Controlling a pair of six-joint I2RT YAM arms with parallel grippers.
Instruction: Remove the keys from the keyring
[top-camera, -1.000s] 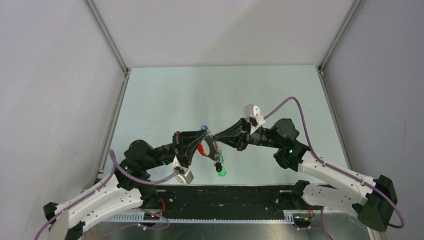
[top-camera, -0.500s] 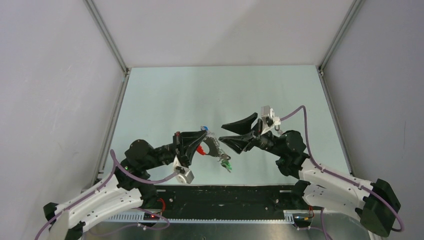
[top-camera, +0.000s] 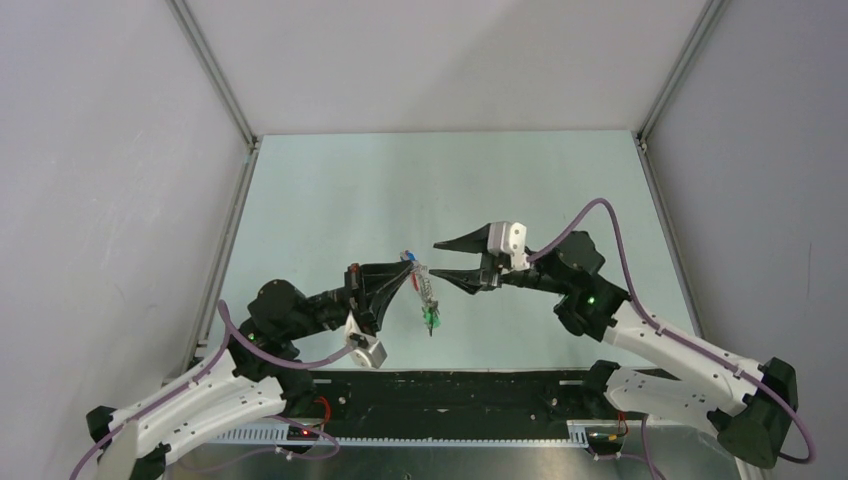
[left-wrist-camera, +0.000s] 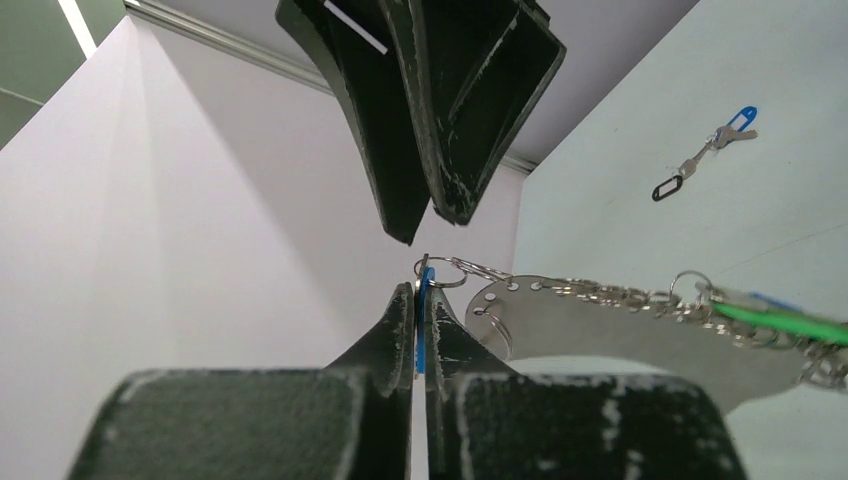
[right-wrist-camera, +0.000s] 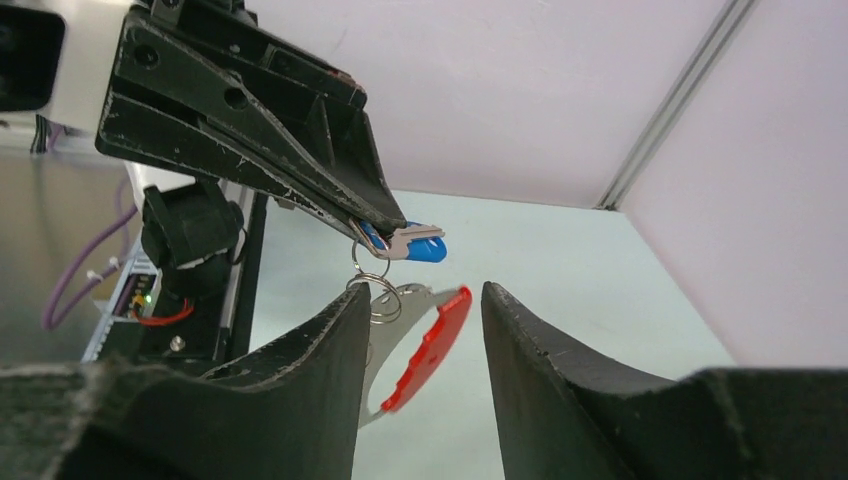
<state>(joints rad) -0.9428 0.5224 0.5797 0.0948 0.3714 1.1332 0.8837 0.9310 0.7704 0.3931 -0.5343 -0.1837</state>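
Top external view gives you the whole picture: the bunch is up in the air over the near middle of the counter (top-camera: 400, 180), between the two arms. Your left tool (top-camera: 408, 270) is clenched on it. The left wrist view shows the grip is on the blue-capped key (left-wrist-camera: 422, 330), pinched flat between the fingertips.

From that key the keyring (right-wrist-camera: 430, 350), with its red curved band, hangs down on a small wire loop. A short chain (left-wrist-camera: 610, 293) trails off it to the green-capped key (top-camera: 432, 318), which dangles lowest and toward the near side.

Your right tool (top-camera: 442, 260) stands released with its jaws apart, just to the right of the bunch and gripping nothing. In its own wrist view the red band and the loop show in the gap between the fingers, but I cannot tell whether they touch.

As for progress, both coloured keys look joined to the ring, so I judge the separating work largely not done. A separate cluster (left-wrist-camera: 705, 160), with a blue cap and a dark tag, lies on the counter at the right of the left wrist view. It may be a piece already taken off, but the pictures don't settle that. What's left for you: get a hold on the ring and work each key off.
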